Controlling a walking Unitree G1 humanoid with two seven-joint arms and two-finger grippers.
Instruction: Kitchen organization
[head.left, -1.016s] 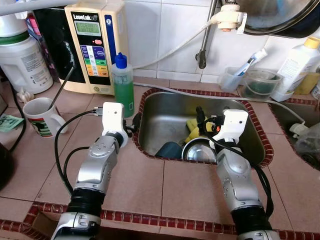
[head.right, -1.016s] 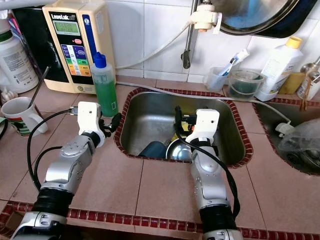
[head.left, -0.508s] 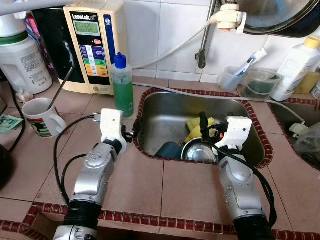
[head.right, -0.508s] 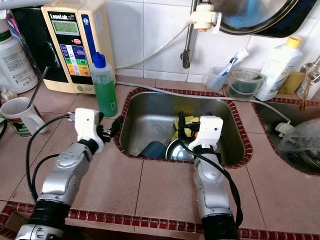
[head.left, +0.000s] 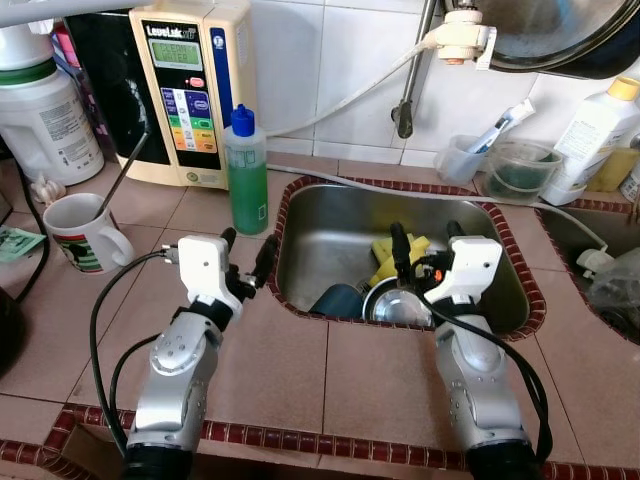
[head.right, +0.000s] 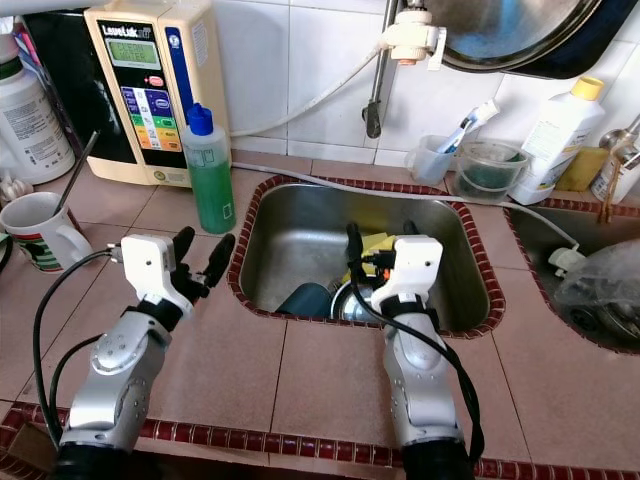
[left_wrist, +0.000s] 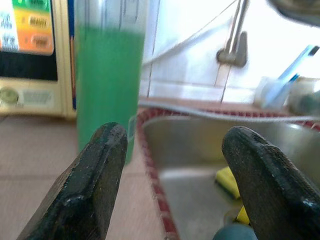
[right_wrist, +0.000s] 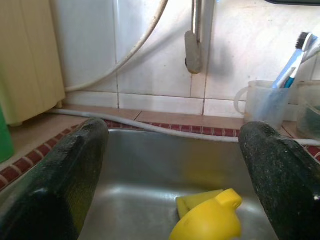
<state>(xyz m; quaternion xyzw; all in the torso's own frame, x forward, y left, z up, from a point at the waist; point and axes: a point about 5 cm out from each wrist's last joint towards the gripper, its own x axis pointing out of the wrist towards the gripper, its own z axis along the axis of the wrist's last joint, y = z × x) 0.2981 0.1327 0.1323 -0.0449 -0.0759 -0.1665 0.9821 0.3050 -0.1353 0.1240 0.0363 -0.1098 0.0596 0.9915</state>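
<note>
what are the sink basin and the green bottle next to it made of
Sink basin: looks like brushed stainless steel, grey with soft, dull reflections. Green bottle: probably clear plastic, since the green liquid shows through its wall; the blue cap looks like opaque plastic.

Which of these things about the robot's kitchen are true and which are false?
1. The green soap bottle stands on the counter beside the sink. True.
2. The left gripper is holding the bottle. False: it is open and holds nothing.
3. The white mug has something long sticking out of it. True.
4. The right gripper is over the mug. False: it is open above the sink.
5. A yellow thing lies in the sink. True.
</note>
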